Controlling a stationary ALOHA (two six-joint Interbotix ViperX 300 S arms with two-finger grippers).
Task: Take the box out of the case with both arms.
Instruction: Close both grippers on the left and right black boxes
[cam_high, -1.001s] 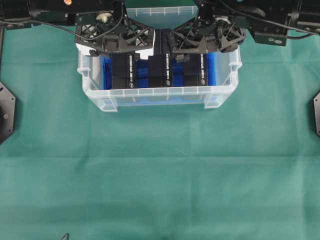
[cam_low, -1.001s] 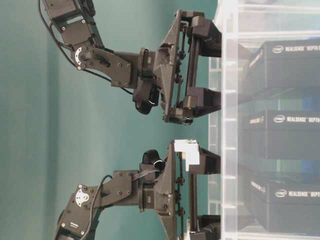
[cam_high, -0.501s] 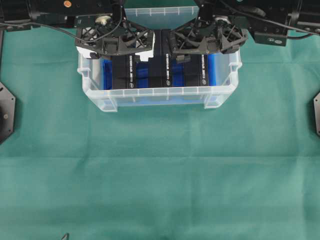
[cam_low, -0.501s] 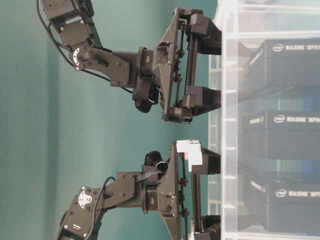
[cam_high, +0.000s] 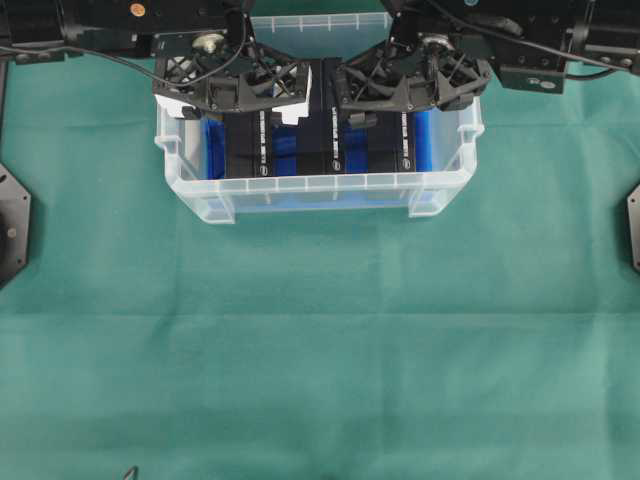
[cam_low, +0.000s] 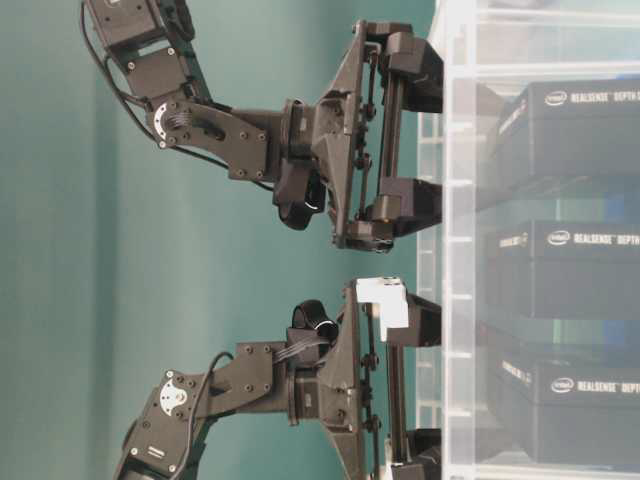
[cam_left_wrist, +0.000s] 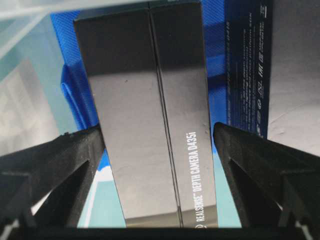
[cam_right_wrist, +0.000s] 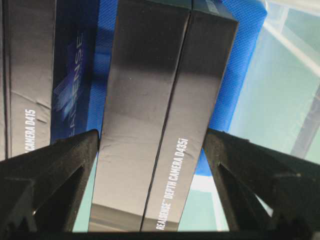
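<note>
Little has changed over the last second: both tools, left tool (cam_left_wrist: 159, 150) and right tool (cam_right_wrist: 150, 150), hang wide open, each straddling a black box (cam_high: 247, 150) inside the case (cam_high: 320, 185) at upper centre, gripping nothing; closing looks next.

Table-level view: right gripper (cam_low: 412, 138) has shifted a little toward 3 o'clock, closer to the case (cam_low: 455, 250) wall, and sits a touch lower in the picture, toward 6 o'clock. Its arm links behind it have followed toward 3 o'clock.

Same view: left gripper (cam_low: 412, 390) has also shifted toward 3 o'clock. The white tape (cam_low: 383, 303) on its finger now lies nearer the case wall.

Overhead view: both shifts are slight. The left gripper has nudged toward 3 o'clock and the right gripper toward 9 and 6 o'clock.
</note>
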